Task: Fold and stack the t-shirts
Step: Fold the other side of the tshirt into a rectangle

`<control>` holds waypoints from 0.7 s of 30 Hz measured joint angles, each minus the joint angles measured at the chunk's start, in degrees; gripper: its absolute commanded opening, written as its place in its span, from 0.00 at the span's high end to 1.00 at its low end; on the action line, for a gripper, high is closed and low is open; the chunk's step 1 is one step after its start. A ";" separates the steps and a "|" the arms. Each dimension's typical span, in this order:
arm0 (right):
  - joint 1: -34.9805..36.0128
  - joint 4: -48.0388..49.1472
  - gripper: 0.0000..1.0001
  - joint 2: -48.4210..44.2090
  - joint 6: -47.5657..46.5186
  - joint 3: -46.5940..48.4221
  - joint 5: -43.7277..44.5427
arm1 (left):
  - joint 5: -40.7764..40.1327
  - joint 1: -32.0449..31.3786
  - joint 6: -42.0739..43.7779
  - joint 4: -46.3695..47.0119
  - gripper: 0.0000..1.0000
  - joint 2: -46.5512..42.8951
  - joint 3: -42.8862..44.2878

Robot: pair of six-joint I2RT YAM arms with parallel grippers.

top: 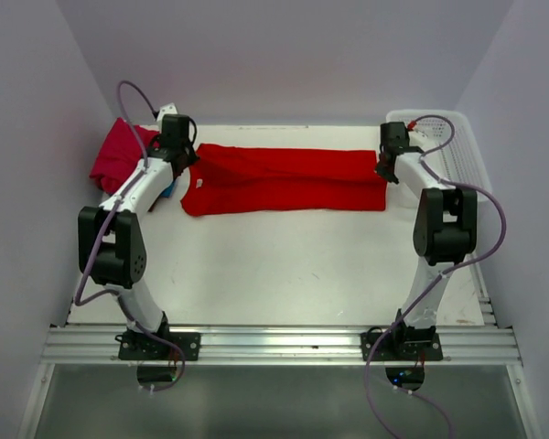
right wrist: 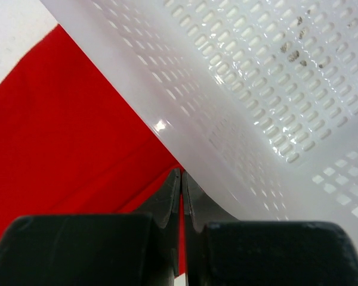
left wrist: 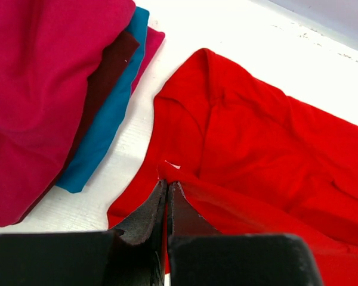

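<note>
The red t-shirt (top: pixel 284 178) is lying as a long, narrowed band across the far part of the tabletop (top: pixel 284 274). Its long axis is running left to right, straight from one of your arms to the other. Your coming move is turning on that axis. Each end is sitting right at one arm, so neither arm is nearer to the shirt as a whole.

Your left fingers (left wrist: pixel 160 199) are pressing fully together. In the left wrist view they are pinching a raised edge of the red cloth just beside a small white tag (left wrist: pixel 173 165). From there the body of the shirt is spreading away ahead and to the right.

Your right fingers (right wrist: pixel 172 185) are likewise closed tight, with a thin sliver of red cloth showing between them. The shirt is lying off to their left. The wall of the white mesh basket (right wrist: pixel 274 89) is standing just beside them on the right, and you cannot tell whether it is touching them.

Beyond the left end, the crimson-pink t-shirt (left wrist: pixel 42 89) and the teal-blue t-shirt (left wrist: pixel 110 113) are lying folded in a pile. A strip of bare tabletop is separating that pile from the red cloth.

Since the pile is on the left, carrying the right end over along the axis is looking like the likelier fold. You are needing clearance from the basket wall as you lift.
</note>
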 measured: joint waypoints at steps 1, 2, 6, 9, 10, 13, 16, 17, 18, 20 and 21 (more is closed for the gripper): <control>-0.02 0.07 1.00 0.57 -0.02 0.83 -0.02 | 0.02 0.00 0.00 -0.09 1.00 0.52 0.20; -0.04 0.07 1.00 1.25 -0.04 1.55 -0.04 | 0.13 0.00 0.02 -0.15 1.00 1.03 0.39; -0.02 0.09 1.00 3.74 -0.20 3.21 -0.96 | 0.28 0.09 0.02 -0.37 1.00 2.34 1.14; -0.02 0.15 1.00 5.53 -0.22 4.48 -1.77 | 0.39 0.13 0.00 -0.42 1.00 3.02 1.66; 0.00 0.17 1.00 6.14 -0.22 5.01 -2.03 | 0.42 0.15 0.02 -0.42 1.00 3.15 1.77; 0.04 0.26 1.00 7.54 -0.22 5.99 -2.95 | 0.46 0.20 0.02 -0.44 1.00 3.26 1.79; 0.09 0.55 1.00 8.22 -0.24 6.34 -3.34 | 0.44 0.22 0.02 -0.44 1.00 3.26 1.95; 0.09 0.68 1.00 8.37 -0.24 6.43 -3.45 | 0.44 0.22 0.02 -0.46 1.00 3.26 2.03; 0.09 0.85 1.00 8.55 -0.24 6.54 -3.50 | 0.44 0.24 0.02 -0.46 1.00 3.28 2.10; 0.09 1.09 1.00 8.90 -0.31 6.73 -3.67 | 0.44 0.31 0.00 -0.46 1.00 3.45 2.38; 0.11 1.14 1.00 9.03 -0.39 6.86 -3.72 | 0.44 0.33 0.02 -0.39 1.00 3.56 2.45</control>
